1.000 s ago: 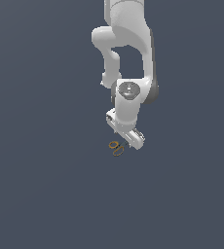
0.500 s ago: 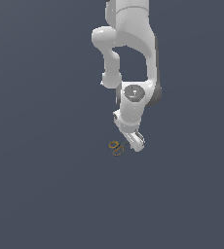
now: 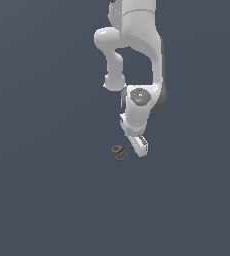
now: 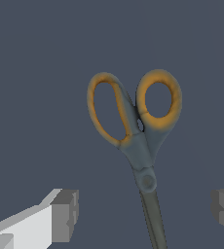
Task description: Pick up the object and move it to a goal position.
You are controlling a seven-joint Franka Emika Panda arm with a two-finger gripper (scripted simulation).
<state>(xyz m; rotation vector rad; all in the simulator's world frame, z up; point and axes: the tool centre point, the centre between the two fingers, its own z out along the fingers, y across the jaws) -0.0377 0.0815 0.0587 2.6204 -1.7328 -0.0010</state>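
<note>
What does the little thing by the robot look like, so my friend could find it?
Start at the big white robot arm and follow it down to its claw near the plain grey floor. Right beside the claw, toward the exterior view's left, lies a tiny pair of scissors. It has two orange-yellow ring handles and thin dark blades, the only coloured thing there.

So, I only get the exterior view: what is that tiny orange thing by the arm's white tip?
Observer: The wrist view shows a pair of scissors with two orange ring handles.
Operator: Is the tool holding them?
Observer: No. The tool is open, its two grey pads wide apart with the dark blades between them, touching neither.
Operator: Are the blades spread?
Observer: They look closed, running as one thin strip out of the wrist view's edge.
</note>
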